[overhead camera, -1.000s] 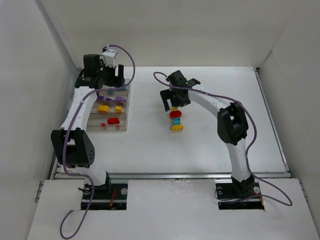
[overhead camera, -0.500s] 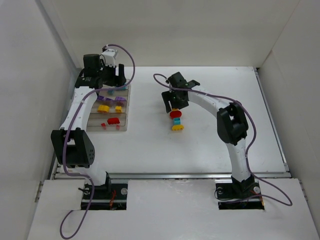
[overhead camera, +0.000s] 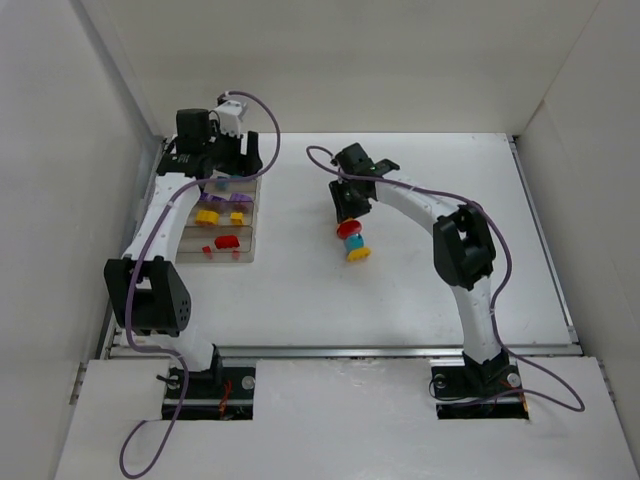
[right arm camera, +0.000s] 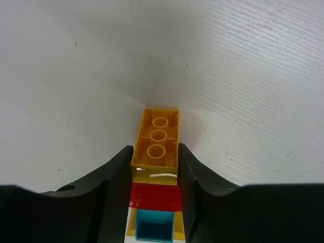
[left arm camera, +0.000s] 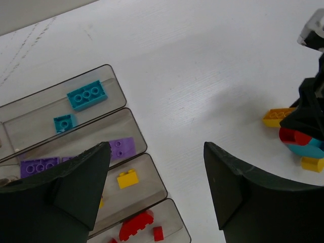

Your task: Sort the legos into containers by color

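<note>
Organizer (left arm camera: 30, 106) holds most bricks (left arm camera: 87, 94); a few lie loose on the tabletop (overhead camera: 300, 290). Right end effector (right arm camera: 154, 151) pinches a yellow brick (right arm camera: 157, 136); left end effector (left arm camera: 156, 152) spread.

Tinted organizer (left arm camera: 114, 86): compartments held teal bricks (left arm camera: 86, 94), purple bricks (left arm camera: 121, 148), yellow bricks (left arm camera: 128, 178), red pieces (left arm camera: 135, 230), one colour each. Loose yellow brick (right arm camera: 157, 136), underside showing, sat pinched in my right gripper (right arm camera: 154, 152), touching a red brick (right arm camera: 154, 197).
</note>
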Available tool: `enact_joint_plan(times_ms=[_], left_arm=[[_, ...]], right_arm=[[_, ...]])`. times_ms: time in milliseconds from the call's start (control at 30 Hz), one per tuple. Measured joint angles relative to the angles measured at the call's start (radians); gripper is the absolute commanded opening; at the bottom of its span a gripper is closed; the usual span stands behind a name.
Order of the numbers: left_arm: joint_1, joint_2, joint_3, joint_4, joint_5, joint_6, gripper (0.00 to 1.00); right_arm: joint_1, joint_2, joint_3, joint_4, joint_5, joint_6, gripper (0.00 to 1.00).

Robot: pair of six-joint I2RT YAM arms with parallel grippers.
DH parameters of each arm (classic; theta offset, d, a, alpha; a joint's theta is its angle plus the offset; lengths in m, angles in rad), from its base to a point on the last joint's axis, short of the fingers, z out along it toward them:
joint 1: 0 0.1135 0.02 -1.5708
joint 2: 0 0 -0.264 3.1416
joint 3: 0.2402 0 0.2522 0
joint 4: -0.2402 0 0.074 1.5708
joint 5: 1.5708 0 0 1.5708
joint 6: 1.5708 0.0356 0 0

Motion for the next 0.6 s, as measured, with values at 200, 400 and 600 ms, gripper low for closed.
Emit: enact_joint_plan(times_ms=[200, 400, 600], left_arm=[[-0.077, 0.0, 0.0, -0.037, 0.05, 0.069, 0.72], [-0.114, -0.012, -0.004, -0.071, 0.163, 0.121, 1.0], [-0.21, -0.019, -0.005, -0.07, 0.223, 0.135, 1.0]], right_arm=[[-0.018, -0.013, 0.01, 0.023, -0.063, 0.033, 0.0], [-0.085, -0.151, -0.062, 0.112, -0.12, 0.138, 0.0], [-0.113, -0.296, -0.09, 0.22, -0.111, 0.227, 0.0]])
